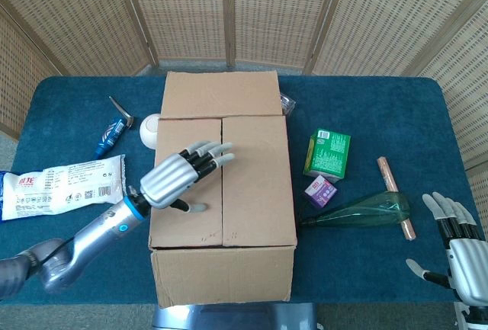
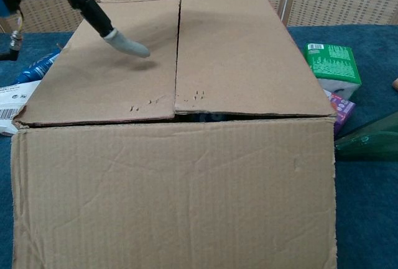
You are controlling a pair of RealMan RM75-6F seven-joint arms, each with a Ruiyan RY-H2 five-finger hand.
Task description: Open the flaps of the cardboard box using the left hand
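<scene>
Box (image 1: 223,193) is sitting in the middle of the frame in my head view, reaching from the near edge of the table (image 1: 366,269) to the far edge. Its two top flaps are lying flat and meeting at a seam that is running up the middle; a third flap at the far end is tilting back toward the screens (image 1: 229,10).

I am holding my left hand (image 1: 179,174) over the left flap (image 2: 106,64), left of center, fingers spread and stretched toward the seam, gripping nothing. In the chest view one pale fingertip (image 2: 127,43) is showing in the upper left, very close to the cardboard; whether it is touching I cannot tell. My right hand (image 1: 457,242) is sitting in the lower right corner, released, fingers apart and pointing up, well apart from the box.

A dark blue cloth is covering the table. Woven wicker screens in wooden frames are standing behind it across the whole top of the frame, with pale floor showing at the side edges.

Left of the box, a white packet (image 1: 61,185) is lying at the left edge, a blue tube (image 1: 110,138) above it, and a white ball (image 1: 150,130) is sitting just beside the box. Right of the box, a green carton (image 1: 328,153) and a small purple carton (image 1: 320,190) are sitting close together, a green bottle (image 1: 362,212) is lying on its side below them, and a brown stick (image 1: 396,197) is lying further right, touching the bottle's base.
</scene>
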